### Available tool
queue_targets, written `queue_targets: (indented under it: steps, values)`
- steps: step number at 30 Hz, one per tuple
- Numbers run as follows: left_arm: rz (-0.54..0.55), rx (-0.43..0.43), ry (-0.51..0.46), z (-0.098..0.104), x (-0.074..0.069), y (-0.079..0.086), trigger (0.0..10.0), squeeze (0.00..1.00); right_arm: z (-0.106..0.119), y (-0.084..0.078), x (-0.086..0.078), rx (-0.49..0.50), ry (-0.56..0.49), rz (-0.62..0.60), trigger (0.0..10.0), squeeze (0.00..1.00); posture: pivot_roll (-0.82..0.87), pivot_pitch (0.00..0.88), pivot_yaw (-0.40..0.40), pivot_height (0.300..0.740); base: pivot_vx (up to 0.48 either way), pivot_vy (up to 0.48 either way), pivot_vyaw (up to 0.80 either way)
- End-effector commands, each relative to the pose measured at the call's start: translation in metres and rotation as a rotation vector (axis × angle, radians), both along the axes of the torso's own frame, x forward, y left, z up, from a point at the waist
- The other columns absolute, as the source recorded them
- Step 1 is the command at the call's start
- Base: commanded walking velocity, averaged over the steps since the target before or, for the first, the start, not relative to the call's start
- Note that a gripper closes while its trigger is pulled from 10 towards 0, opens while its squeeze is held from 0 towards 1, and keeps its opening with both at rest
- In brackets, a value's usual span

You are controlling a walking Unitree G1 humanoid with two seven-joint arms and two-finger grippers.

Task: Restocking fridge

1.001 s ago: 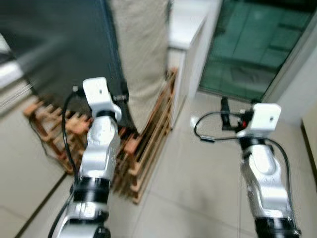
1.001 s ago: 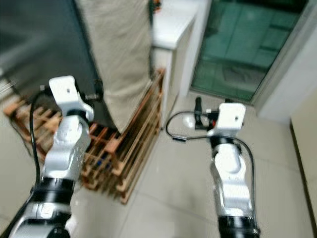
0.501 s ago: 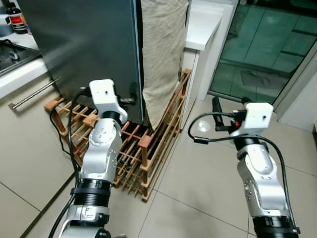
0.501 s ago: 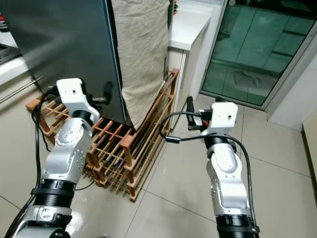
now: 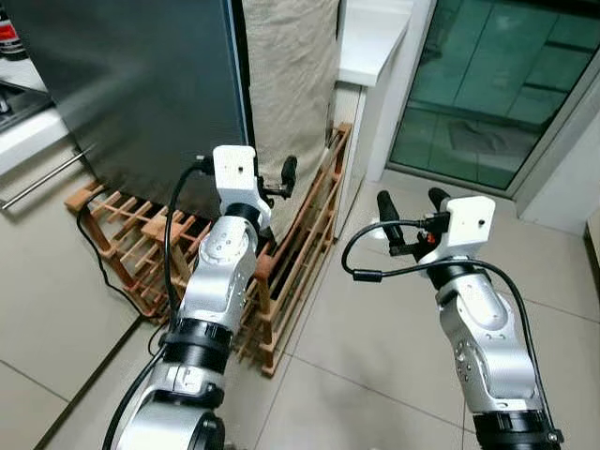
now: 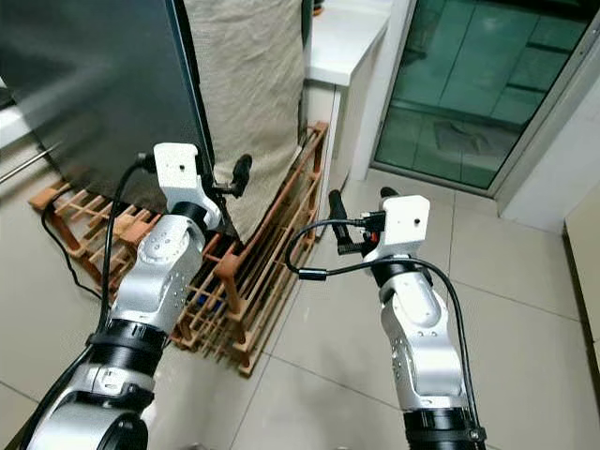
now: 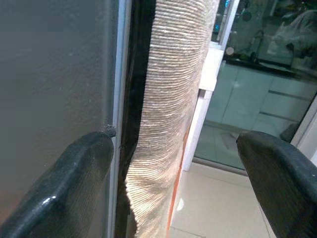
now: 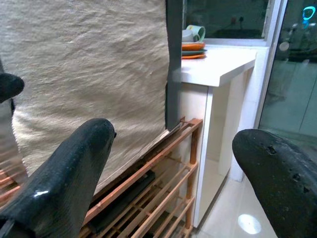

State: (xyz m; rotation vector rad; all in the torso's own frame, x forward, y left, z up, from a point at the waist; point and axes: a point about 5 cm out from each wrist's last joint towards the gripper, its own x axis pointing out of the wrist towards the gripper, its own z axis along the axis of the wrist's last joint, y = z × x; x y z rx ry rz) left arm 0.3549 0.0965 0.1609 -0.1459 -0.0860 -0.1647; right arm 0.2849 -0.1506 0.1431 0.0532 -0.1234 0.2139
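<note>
2 wide-open hands (image 5: 267,183) (image 5: 412,208) before tall upright fridge (image 5: 141,84), door edge vertical.

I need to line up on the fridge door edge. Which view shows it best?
Left wrist view: the door edge runs close up between the open left gripper fingers, beside the hanging cloth. The eye views show it from farther off; in the right wrist view the cloth covers it.

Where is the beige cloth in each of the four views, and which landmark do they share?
Left eye view: cloth hangs top centre, right of the fridge door.
Right eye view: cloth hangs top, left of centre.
Left wrist view: cloth runs down the middle, beside the door edge.
Right wrist view: cloth covers the left and centre.
Shared landmark: the white counter, just beyond the cloth.
</note>
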Motion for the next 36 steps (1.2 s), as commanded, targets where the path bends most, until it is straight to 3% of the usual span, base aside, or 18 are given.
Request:
queue_targets:
  steps: [1,9,14,24,36]
  values:
    - [0.005,-0.006,-0.022,0.005,0.002,-0.003,10.0,0.0,0.007,0.001,-0.002,0.003,-0.02,0.016,10.0,0.15,-0.16,0.011,0.023,0.74,0.0,0.0,0.0]
    - [-0.008,-0.021,-0.028,0.004,0.005,-0.008,10.0,0.0,0.004,0.008,-0.008,0.025,0.006,0.078,10.0,0.15,-0.17,0.018,0.03,0.74,0.0,0.0,0.0]
    - [0.043,-0.038,0.008,-0.003,0.01,-0.004,10.0,0.0,0.005,0.017,-0.009,0.004,0.009,0.146,10.0,0.15,-0.17,0.019,0.036,0.74,0.0,0.0,0.0]
    - [0.096,-0.009,0.028,-0.01,0.015,0.002,10.0,0.0,0.004,0.019,-0.013,0.01,0.026,0.16,10.0,0.15,-0.18,0.032,0.035,0.74,0.0,0.0,0.0]
    - [0.095,-0.003,0.004,0.0,0.025,0.004,10.0,0.0,0.007,0.013,-0.015,0.008,0.026,0.142,10.0,0.15,-0.19,0.064,0.033,0.74,0.0,0.0,0.0]
